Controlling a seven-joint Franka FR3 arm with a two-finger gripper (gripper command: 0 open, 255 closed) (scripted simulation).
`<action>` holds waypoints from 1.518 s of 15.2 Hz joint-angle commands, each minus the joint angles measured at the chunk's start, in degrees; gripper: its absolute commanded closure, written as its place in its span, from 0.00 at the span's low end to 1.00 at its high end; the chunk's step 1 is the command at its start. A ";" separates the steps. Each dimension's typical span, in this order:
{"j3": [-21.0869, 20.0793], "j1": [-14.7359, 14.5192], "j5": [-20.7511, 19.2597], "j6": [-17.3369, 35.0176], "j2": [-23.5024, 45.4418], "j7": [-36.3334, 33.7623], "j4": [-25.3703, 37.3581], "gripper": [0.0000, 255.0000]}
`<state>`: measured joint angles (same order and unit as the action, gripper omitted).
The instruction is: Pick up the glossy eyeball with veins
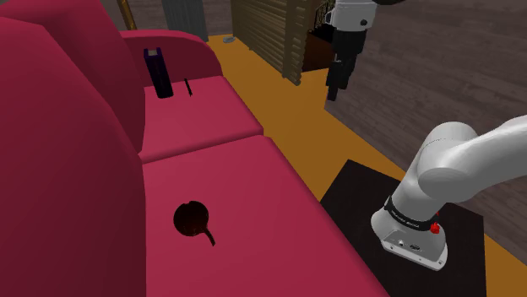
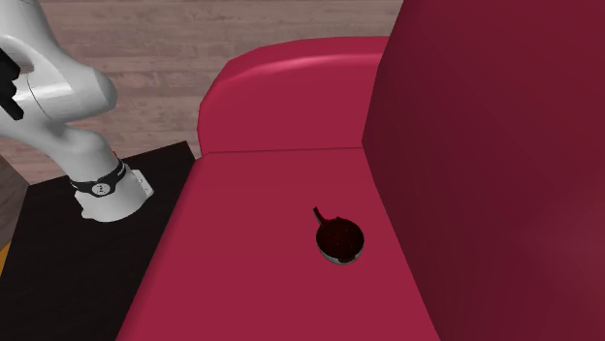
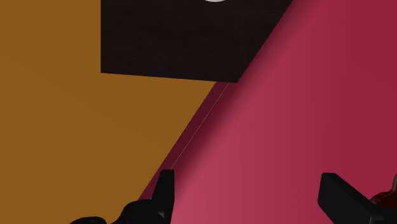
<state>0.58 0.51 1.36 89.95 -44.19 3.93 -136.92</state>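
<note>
- Your all-black claw [image 1: 334,93] hangs fingers-down from the raised, bent white arm [image 1: 473,160], its fingers spread wide and clasping nothing.
- The glossy dark-red eyeball [image 1: 192,219] lies well apart from your claw, lower, on the crimson sofa seat [image 1: 253,190].

Dark eyeball [image 1: 191,218] (tailed) on sofa [image 1: 253,181]

a crimson sofa [image 1: 236,194] has two seat cushions with a seam between them. on the far cushion, at its back edge near the armrest, a dark flat box [image 1: 158,72] stands nearly upright against the backrest. just beside it lies a thin black stick [image 1: 187,86]. along the sofa's front edge runs an orange floor [image 1: 304,135]. beyond the floor is a grey wooden wall [image 1: 456,67], with a slatted wooden cabinet [image 1: 270,38].
</note>
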 commanded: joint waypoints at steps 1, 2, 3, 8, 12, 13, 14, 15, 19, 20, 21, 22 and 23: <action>0.00 0.00 0.00 0.00 0.00 0.00 0.00 0.00; -1.09 -0.37 0.84 1.34 -0.03 -1.35 -1.13 0.00; -2.20 -0.74 1.69 2.71 0.03 -2.68 -2.18 0.00; -7.95 -2.77 5.86 10.03 1.79 -9.28 -6.31 0.00; -12.76 -4.34 8.83 16.40 5.02 -14.49 -8.15 0.00; -13.98 -4.70 9.47 18.05 6.08 -15.80 -8.40 0.00; -15.21 -5.02 10.07 19.72 7.24 -17.11 -8.56 0.00; -16.46 -5.30 10.61 21.39 8.50 -18.43 -8.63 0.00; -21.53 -6.00 12.01 28.14 14.44 -23.87 -8.04 0.00; -22.80 -6.07 12.11 29.81 16.13 -25.31 -7.67 0.00; -24.09 -6.07 12.09 31.47 17.91 -26.78 -7.22 0.00; -25.38 -6.01 11.93 33.11 19.76 -28.31 -6.69 0.00; -26.67 -5.91 11.62 34.72 21.68 -29.91 -6.07 0.00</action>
<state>-24.64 -5.43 13.13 122.66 -24.62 -24.16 -143.51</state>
